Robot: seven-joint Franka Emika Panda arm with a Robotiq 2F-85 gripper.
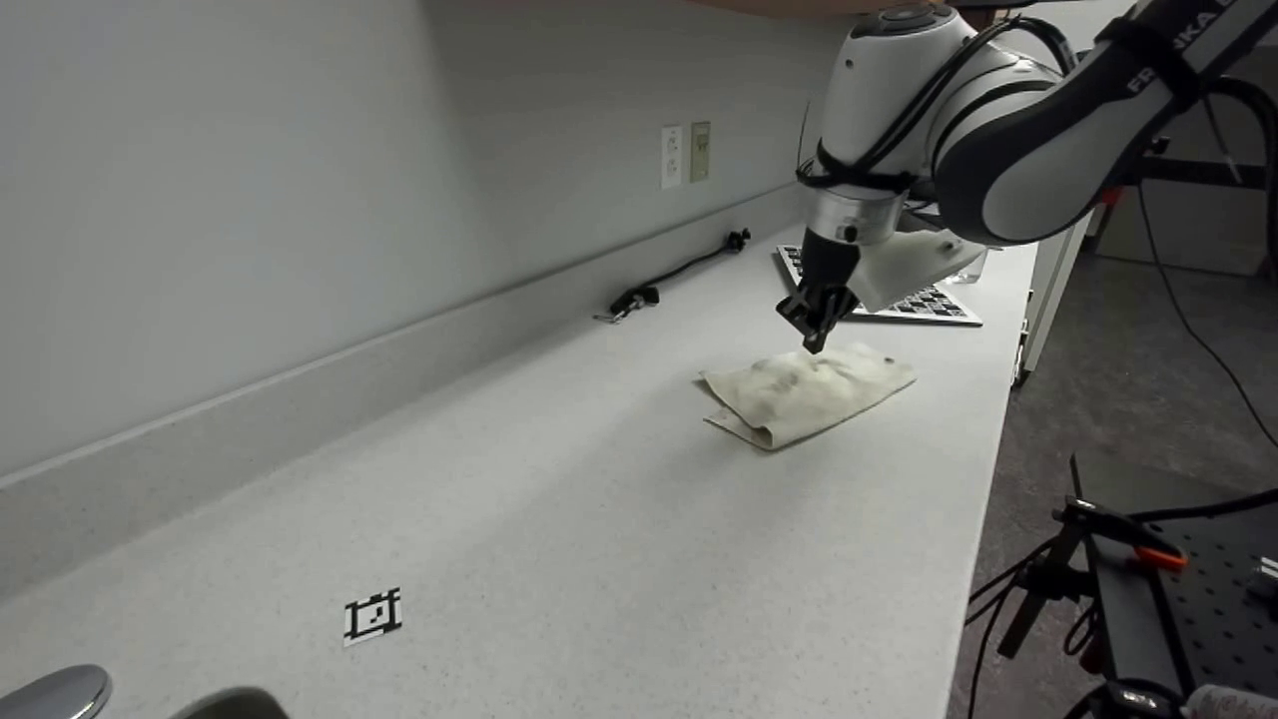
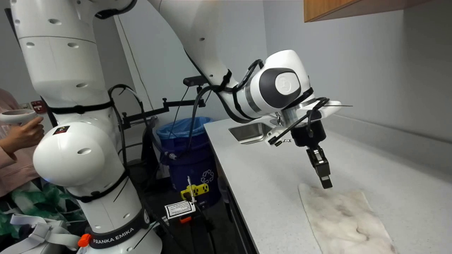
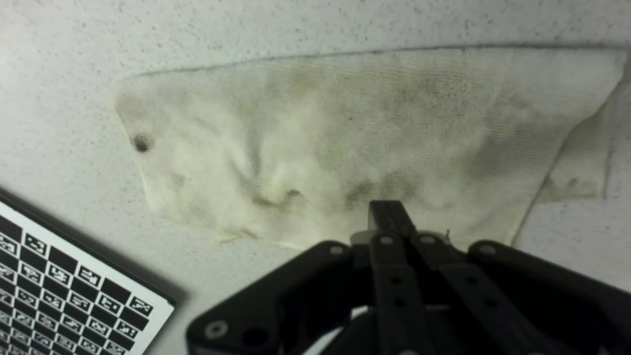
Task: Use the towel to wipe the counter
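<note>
The cream towel point(image 1: 814, 394) with grey stains lies folded on the white speckled counter point(image 1: 559, 539). It shows in both exterior views point(image 2: 348, 220) and fills much of the wrist view point(image 3: 335, 123). Its surface has some wrinkles, and one layer sticks out from under the fold at one end. My gripper point(image 1: 816, 343) points down and appears a little above the towel, apart from it. In the wrist view the fingertips point(image 3: 393, 217) are pressed together over the towel's near edge with nothing between them. The gripper also shows in an exterior view point(image 2: 326, 181).
A black-and-white patterned board point(image 3: 69, 291) lies on the counter near the towel. A black cable with a clamp point(image 1: 634, 298) lies along the back wall. A printed marker point(image 1: 372, 617) and a sink point(image 2: 250, 133) are farther along. A wooden cabinet point(image 2: 335, 8) hangs above.
</note>
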